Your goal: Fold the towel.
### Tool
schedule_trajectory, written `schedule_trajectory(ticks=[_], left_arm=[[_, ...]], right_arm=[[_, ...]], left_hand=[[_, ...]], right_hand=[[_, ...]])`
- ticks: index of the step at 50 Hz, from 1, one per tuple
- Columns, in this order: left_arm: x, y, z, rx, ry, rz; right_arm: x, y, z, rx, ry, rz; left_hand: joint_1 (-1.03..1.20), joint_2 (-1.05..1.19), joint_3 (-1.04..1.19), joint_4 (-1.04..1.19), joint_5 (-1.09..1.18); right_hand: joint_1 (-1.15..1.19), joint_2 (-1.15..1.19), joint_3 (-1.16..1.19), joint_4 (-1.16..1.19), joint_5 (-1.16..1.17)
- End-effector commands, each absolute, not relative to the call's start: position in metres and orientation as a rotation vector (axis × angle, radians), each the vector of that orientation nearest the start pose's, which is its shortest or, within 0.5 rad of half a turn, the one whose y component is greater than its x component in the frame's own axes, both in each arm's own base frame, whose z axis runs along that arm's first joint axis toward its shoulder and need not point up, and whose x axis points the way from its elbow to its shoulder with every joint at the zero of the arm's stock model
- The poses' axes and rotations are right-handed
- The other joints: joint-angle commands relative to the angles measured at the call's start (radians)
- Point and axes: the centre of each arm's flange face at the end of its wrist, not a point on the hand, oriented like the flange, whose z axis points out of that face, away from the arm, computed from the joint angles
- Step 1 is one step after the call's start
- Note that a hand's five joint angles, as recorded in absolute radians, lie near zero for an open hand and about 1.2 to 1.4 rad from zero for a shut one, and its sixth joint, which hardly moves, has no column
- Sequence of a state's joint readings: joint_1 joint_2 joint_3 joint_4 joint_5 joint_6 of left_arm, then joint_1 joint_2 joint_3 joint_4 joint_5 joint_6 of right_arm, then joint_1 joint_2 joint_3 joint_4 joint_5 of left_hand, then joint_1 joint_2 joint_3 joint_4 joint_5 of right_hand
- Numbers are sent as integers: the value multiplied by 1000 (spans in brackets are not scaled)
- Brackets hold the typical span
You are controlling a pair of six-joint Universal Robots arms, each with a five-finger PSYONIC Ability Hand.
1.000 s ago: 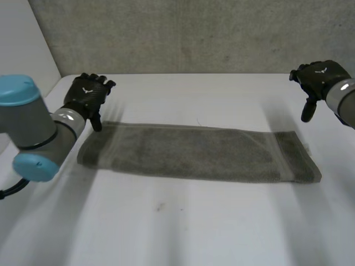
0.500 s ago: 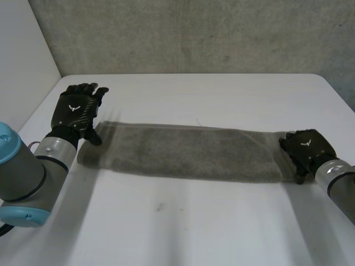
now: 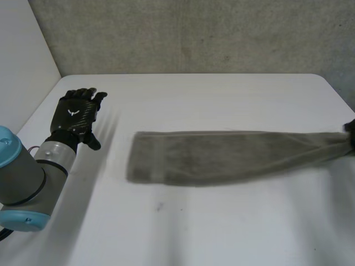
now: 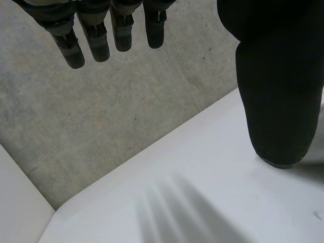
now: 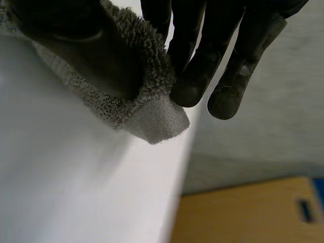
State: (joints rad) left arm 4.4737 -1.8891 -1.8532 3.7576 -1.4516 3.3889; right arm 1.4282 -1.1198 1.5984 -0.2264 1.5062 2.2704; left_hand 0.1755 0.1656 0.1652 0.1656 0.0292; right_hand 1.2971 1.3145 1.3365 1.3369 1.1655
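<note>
A grey-green towel (image 3: 222,155) lies as a long strip across the white table (image 3: 222,94), stretched toward the table's right edge. My right hand (image 3: 350,130) is at that edge, and the towel's right end runs into it. In the right wrist view the thumb (image 5: 76,40) and fingers (image 5: 195,61) pinch the towel's end (image 5: 152,114), so this hand is shut on it. My left hand (image 3: 75,113) hovers over the table's left part with straight fingers (image 4: 96,30) and thumb (image 4: 276,86), open and apart from the towel's left end.
A grey wall (image 3: 194,33) backs the table and a white panel (image 3: 22,66) stands at the left. The table's right edge (image 5: 185,167) drops off just beside my right hand, with an orange-brown surface (image 5: 243,212) below.
My right hand came down on the towel's right end, shut on it and pulled it to the right. The whole towel slid away from my left hand, which barely moved.
</note>
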Motion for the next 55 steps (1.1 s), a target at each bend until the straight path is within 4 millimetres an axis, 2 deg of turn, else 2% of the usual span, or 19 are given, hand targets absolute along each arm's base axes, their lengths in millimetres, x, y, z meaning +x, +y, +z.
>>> schedule_trajectory(ticks=[1, 2, 3, 5, 6, 8, 11, 13, 14, 17, 20, 25, 29, 31, 37, 39, 42, 48, 55], left_arm=[[-220, -301, 179, 675, 2157, -2292], [-220, -301, 179, 674, 2156, -2293], [-220, -301, 179, 674, 2156, -2293], [-220, -301, 179, 677, 2158, -2292], [-220, -301, 179, 677, 2158, -2292], [-220, -301, 179, 677, 2158, -2292], [-220, -301, 179, 677, 2158, -2292], [-220, -300, 178, 677, 2159, -2291], [-220, -300, 178, 677, 2159, -2291], [-219, -300, 178, 676, 2163, -2287], [-219, -300, 178, 678, 2163, -2287], [-219, -300, 178, 676, 2163, -2287], [-219, -300, 177, 680, 2165, -2286], [-219, -299, 177, 680, 2167, -2285], [-219, -299, 177, 680, 2167, -2285], [-220, -299, 177, 685, 2166, -2286], [-220, -299, 177, 685, 2166, -2286], [-220, -298, 177, 687, 2166, -2286], [-223, -297, 177, 695, 2167, -2289]], right_arm=[[103, -397, 217, 874, -1716, 1535], [136, -392, 225, 942, -1674, 1610], [136, -392, 226, 942, -1673, 1610], [208, -376, 238, 1092, -1576, 1766], [208, -375, 238, 1093, -1575, 1766], [275, -350, 240, 1246, -1490, 1895], [309, -332, 238, 1328, -1446, 1958], [367, -292, 215, 1519, -1401, 2026], [367, -291, 215, 1520, -1401, 2026], [414, -232, 167, 1791, -1394, 2004], [427, -202, 135, 1934, -1402, 1951], [429, -186, 110, 2024, -1413, 1882], [425, -184, 110, 2039, -1402, 1849], [419, -187, 133, 1980, -1418, 1892], [394, -201, 187, 1786, -1532, 2052], [371, -216, 214, 1584, -1704, 2170], [345, -228, 224, 1413, -1902, 2216], [307, -247, 207, 1211, -2151, 2131], [254, -266, 152, 1100, -2386, 1832]], left_hand=[[3, 13, 13, 13, -25], [3, 13, 13, 13, -25], [3, 13, 13, 13, -25], [0, 10, 10, 10, -28], [0, 10, 10, 10, -28], [0, 10, 10, 10, -28], [0, 10, 10, 10, -28], [0, 10, 10, 10, -28], [0, 10, 10, 10, -28], [0, 10, 10, 10, -28], [0, 10, 10, 10, -28], [0, 10, 10, 10, -28], [0, 10, 10, 10, -28], [0, 10, 10, 10, -28], [0, 10, 10, 10, -28], [0, 10, 10, 10, -28], [0, 10, 10, 10, -28], [0, 10, 10, 10, -28], [0, 10, 10, 10, -28]], right_hand=[[99, 82, 60, 59, 56], [99, 82, 60, 59, 56], [99, 82, 60, 59, 56], [99, 82, 60, 59, 56], [99, 82, 60, 59, 56], [99, 82, 60, 59, 56], [99, 82, 60, 59, 56], [99, 82, 60, 59, 56], [99, 82, 60, 59, 56], [99, 82, 60, 59, 56], [99, 82, 60, 59, 56], [99, 82, 60, 59, 56], [-23, -40, -63, -63, -66], [-1123, -1140, -1162, -1162, -1166], [-1123, -1140, -1162, -1162, -1166], [-1123, -1140, -1162, -1162, -1166], [-1123, -1140, -1162, -1162, -1166], [-1123, -1140, -1162, -1162, -1166], [-1113, -1131, -1153, -1153, -1156]])
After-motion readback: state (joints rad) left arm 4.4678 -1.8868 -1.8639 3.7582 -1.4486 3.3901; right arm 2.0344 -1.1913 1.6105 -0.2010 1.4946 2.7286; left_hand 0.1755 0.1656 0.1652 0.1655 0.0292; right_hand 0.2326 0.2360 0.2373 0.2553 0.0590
